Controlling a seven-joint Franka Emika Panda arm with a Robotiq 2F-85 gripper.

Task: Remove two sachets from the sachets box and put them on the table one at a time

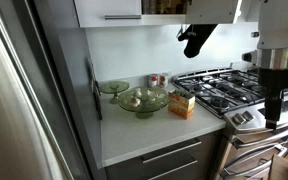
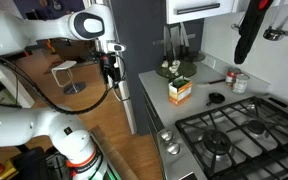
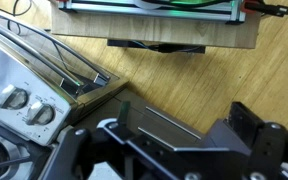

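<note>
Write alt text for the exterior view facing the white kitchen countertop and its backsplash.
A small yellow-orange cardboard box stands on a white countertop, between green glass bowls and a steel gas stove. The robot arm hangs at the right edge, in front of the stove and away from the box.

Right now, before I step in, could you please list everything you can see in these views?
sachets box: one, yellow-orange, on the table near the stove
sachets: none visible outside the box
table: one, white, over grey drawer fronts
glass bowls: two, green, on the table beside the box
small tins: two, pale with red, by the back wall
gas stove: one, steel with black grates, next to the table
hanging item: one, black, above the stove, perhaps a mitt
arm: one, white, out over the wood floor
pincer: one, black, open and empty, away from the table
</note>
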